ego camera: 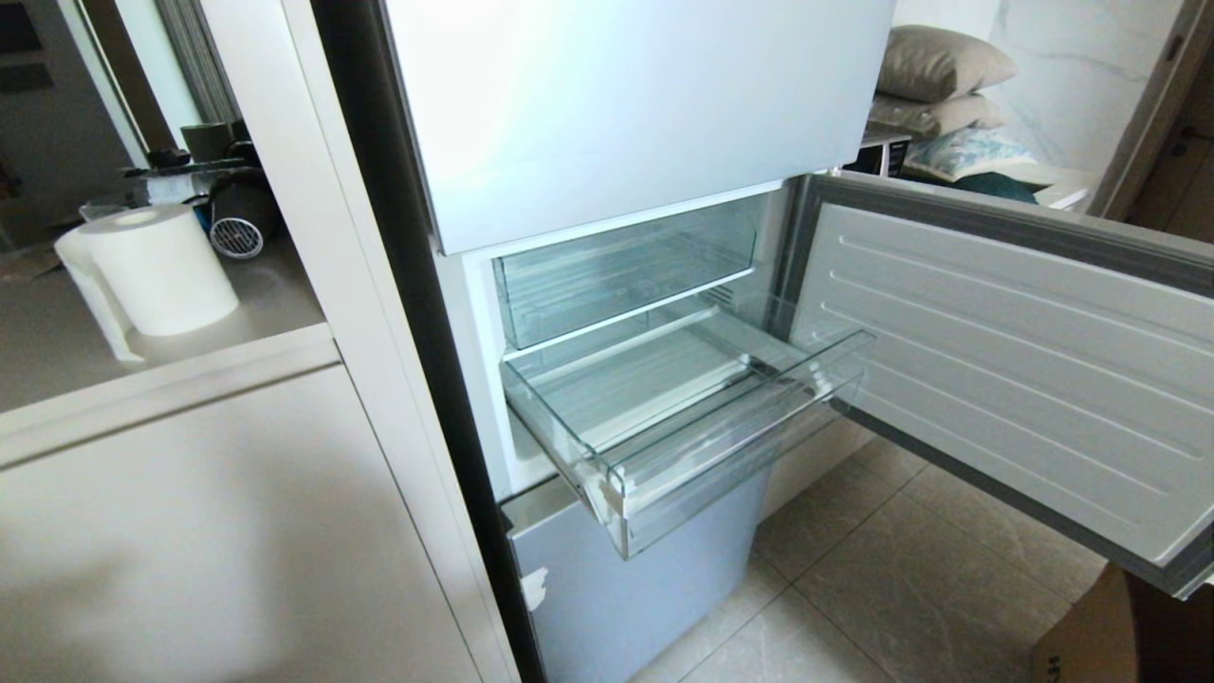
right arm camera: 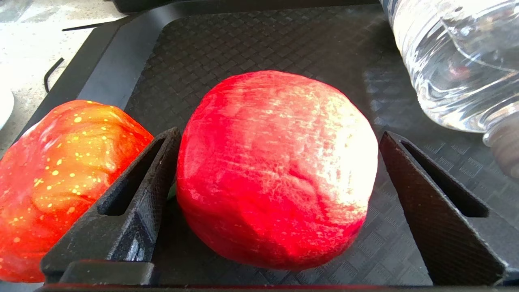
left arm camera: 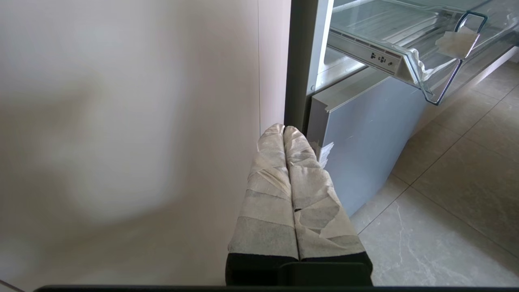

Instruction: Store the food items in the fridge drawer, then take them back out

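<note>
Between the black fingers of your right gripper [right arm camera: 279,138], spread wide, sits the smooth deep-red apple [right arm camera: 275,170] on a black textured tray [right arm camera: 259,48]; neither finger grips it, and the far one stands clear. Just outside the nearer finger lies the ribbed orange-red apple [right arm camera: 61,182] with yellow specks. Beyond the far finger you see a clear plastic water bottle [right arm camera: 458,61]. Your left gripper [left arm camera: 284,129], its taped fingers pressed together and holding nothing, hangs by the white cabinet panel [left arm camera: 121,121]. Up past it, the transparent fridge drawer [ego camera: 683,417] stands pulled out, with no food in it.
</note>
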{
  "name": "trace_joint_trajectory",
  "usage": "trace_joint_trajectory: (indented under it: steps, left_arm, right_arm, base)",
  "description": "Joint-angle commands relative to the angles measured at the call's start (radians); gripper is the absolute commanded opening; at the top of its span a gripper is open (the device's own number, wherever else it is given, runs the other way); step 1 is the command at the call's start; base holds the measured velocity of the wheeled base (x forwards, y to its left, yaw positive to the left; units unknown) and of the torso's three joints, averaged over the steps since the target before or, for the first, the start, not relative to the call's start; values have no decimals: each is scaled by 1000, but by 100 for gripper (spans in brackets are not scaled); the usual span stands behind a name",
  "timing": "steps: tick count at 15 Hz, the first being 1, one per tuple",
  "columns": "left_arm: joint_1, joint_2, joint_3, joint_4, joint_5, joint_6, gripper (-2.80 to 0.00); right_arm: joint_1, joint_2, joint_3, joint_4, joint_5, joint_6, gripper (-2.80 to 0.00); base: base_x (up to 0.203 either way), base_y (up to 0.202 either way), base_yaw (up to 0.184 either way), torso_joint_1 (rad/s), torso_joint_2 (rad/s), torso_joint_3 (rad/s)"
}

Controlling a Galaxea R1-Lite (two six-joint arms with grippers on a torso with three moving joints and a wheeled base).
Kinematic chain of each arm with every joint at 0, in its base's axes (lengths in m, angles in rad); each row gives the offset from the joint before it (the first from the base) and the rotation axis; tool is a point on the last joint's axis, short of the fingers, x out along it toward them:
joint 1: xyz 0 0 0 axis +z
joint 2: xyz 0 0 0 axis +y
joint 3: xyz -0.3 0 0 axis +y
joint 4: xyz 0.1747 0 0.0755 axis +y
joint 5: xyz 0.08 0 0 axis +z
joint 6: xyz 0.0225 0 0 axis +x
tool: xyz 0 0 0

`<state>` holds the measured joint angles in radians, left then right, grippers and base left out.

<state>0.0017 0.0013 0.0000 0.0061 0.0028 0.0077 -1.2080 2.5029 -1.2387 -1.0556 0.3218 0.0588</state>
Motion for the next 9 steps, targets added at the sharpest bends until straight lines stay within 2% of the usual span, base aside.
trace_joint_trajectory:
  steps: [1, 2, 9]
  left_arm:
    - [0, 0, 0, 0, 0, 0, -280]
    - [0, 0, 0, 0, 0, 0, -280]
    - [0, 0, 0, 0, 0, 0, -280]
  right_arm:
    - [4, 2, -4, -6, 3, 6, 0]
    - [4, 2, -4, -6, 3, 6, -280]
    - [0, -37, 11, -3, 2, 10, -280]
  base:
    - [0, 0, 0, 0, 0, 0]
    - [0, 0, 0, 0, 0, 0]
    - [0, 0, 0, 0, 0, 0]
